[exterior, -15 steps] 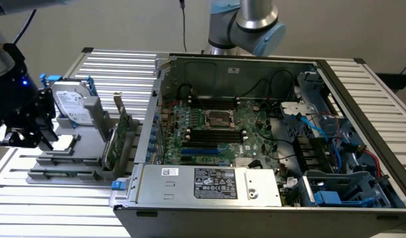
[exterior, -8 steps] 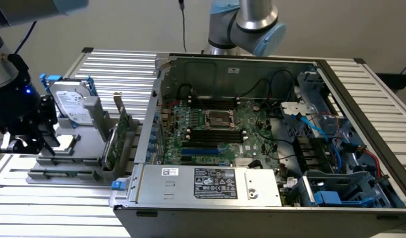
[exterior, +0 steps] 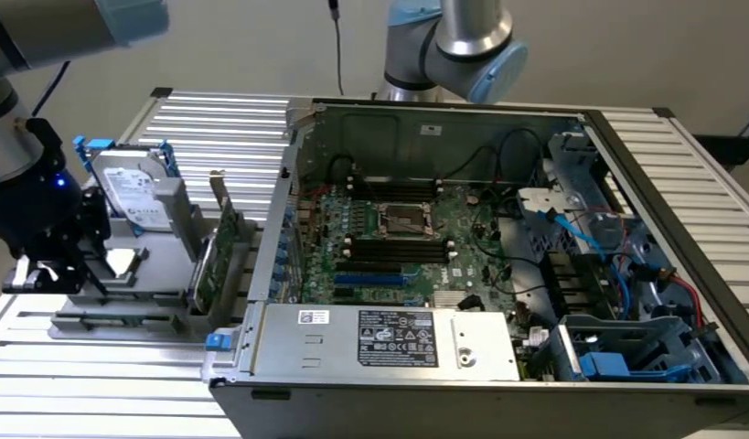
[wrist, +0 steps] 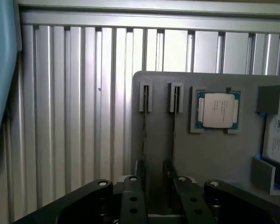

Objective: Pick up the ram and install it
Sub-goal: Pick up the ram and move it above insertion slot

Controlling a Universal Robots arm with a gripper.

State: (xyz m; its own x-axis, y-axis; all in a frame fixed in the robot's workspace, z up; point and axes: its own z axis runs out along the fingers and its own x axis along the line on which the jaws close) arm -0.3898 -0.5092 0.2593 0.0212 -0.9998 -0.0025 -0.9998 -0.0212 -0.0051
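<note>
Exterior view, contents by size: 1 table [exterior: 667, 183] of ribbed aluminium slats, matt silver; 1 open computer case [exterior: 447, 123], grey sheet steel, lying on its side, holding a green motherboard [exterior: 472, 265] with long black slots and a boxy steel power supply [exterior: 387, 340] with a small white label and a large black one. Beside the case, on the exterior view's left, 1 grey moulded fixture [exterior: 143, 302], blocky and matt, carrying 1 hard drive [exterior: 136, 192] with a white label standing tilted in a blue frame, and 1 wide green expansion card [exterior: 213, 265] upright on its edge just beside the case wall. Wrist view, smaller items on the same fixture: 1 square processor [wrist: 218, 109], metal cap, seated in a shallow pocket; the ram [wrist: 144, 126], seen edge-on as a thin dark strip running out of a small slotted bracket, with 1 like strip in the neighbouring bracket. Arm [exterior: 20, 165]: grey tube with blue caps and a black wrist, reaching down over the fixture's end farthest from the case. Gripper [exterior: 63, 274] pointed downward, black fingers [wrist: 133, 191] partly spread, low over the 2 strips with nothing between them; whether they touch the strips I cannot tell.
</note>
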